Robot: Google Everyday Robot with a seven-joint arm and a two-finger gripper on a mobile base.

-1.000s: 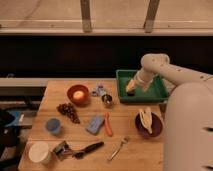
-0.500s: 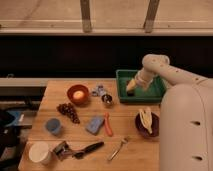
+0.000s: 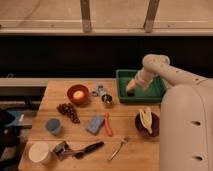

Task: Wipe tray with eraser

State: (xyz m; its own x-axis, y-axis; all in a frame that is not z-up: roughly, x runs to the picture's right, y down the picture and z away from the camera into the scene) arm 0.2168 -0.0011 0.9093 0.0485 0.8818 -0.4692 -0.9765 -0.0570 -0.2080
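The green tray (image 3: 155, 94) sits at the back right of the wooden table. My arm reaches down over it from the right, and my gripper (image 3: 131, 90) is over the tray's left part, well above its floor. A small dark block, the eraser (image 3: 129, 93), shows right at the gripper's tip against the tray floor. Whether it is gripped I cannot tell.
Left of the tray stand a metal cup (image 3: 106, 99) and an orange bowl (image 3: 78, 94). Grapes (image 3: 68, 111), a blue cup (image 3: 52, 125), a blue-grey sponge (image 3: 94, 124), an orange stick (image 3: 107, 125), a dark bowl (image 3: 147, 123), a white cup (image 3: 39, 152), a black-handled tool (image 3: 86, 149) and a fork (image 3: 119, 147) lie nearer.
The gripper has stayed over the tray's left part, shifting only slightly. Nothing on the table has moved.
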